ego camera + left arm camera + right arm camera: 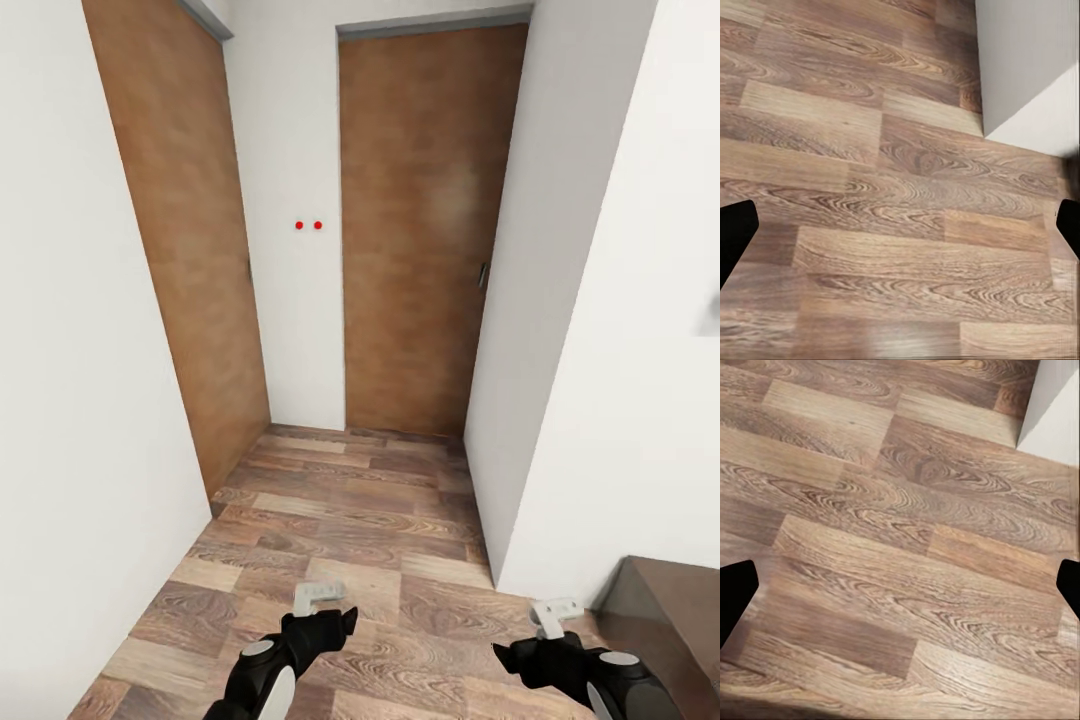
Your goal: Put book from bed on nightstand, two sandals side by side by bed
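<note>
**Still in the hallway, hands free**

The robot faced two brown doors (430,230) across plank floor (340,520). Left gripper (318,597) and right gripper (555,612) hung low, jaws wide apart, holding nothing, probably tucked for driving. Book, bed and sandals lay somewhere beyond sight.

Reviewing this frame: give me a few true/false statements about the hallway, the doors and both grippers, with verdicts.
1. The floor is wood plank. True.
2. The brown door straight ahead stands open. False: it is closed.
3. The left gripper holds a blue sandal. False: its fingers are spread over bare floor.
4. The right gripper is open and empty. True.
5. A dark wooden piece of furniture shows at lower right in the head view. True.
</note>
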You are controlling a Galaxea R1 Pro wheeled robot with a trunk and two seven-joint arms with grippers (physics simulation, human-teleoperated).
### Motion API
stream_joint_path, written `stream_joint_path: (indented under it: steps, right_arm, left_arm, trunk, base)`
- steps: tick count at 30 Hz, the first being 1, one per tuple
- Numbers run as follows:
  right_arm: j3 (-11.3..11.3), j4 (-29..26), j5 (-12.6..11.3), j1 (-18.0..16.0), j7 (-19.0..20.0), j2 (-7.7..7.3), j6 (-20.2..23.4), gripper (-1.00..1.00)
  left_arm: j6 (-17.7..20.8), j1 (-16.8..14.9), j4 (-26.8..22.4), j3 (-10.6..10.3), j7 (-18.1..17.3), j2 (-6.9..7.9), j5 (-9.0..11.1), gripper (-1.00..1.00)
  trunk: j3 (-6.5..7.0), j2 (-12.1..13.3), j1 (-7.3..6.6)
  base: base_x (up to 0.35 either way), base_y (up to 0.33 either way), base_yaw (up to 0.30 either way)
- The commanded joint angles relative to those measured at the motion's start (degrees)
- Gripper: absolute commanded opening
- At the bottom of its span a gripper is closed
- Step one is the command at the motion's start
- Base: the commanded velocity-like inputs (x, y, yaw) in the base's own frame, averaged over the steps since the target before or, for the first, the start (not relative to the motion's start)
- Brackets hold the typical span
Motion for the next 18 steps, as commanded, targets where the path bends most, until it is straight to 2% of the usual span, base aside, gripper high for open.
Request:
stream_joint_path:
  steps: [1,8,12,18]
  right_arm:
    - [0.0,-0.2,0.0,0.0,0.2,-0.01,0.2,1.0]
    - [-0.7,-1.6,0.0,0.1,0.2,-0.03,0.0,1.0]
    - [-3.0,-2.3,0.0,0.2,0.2,0.12,-0.1,1.0]
    - [-4.3,-2.5,0.0,0.2,0.2,0.18,-0.1,1.0]
  left_arm:
    - [0.2,0.0,-0.2,-0.1,0.5,0.03,0.6,1.0]
    - [0.3,0.2,-0.4,-0.2,0.3,0.08,0.6,1.0]
    - [0.3,0.2,-0.5,-0.2,0.3,0.13,0.6,1.0]
    - [0.3,0.2,-0.5,-0.2,0.3,0.09,0.6,1.0]
  trunk:
    - [-0.06,0.0,-0.01]
    - [-0.06,0.0,-0.01]
    - [-0.06,0.0,-0.01]
    - [-0.06,0.0,-0.01]
  base:
    - [-0.058,0.042,-0.267]
    - [-0.031,0.023,-0.268]
    - [-0.011,0.008,-0.268]
    - [-0.005,0.004,-0.268]
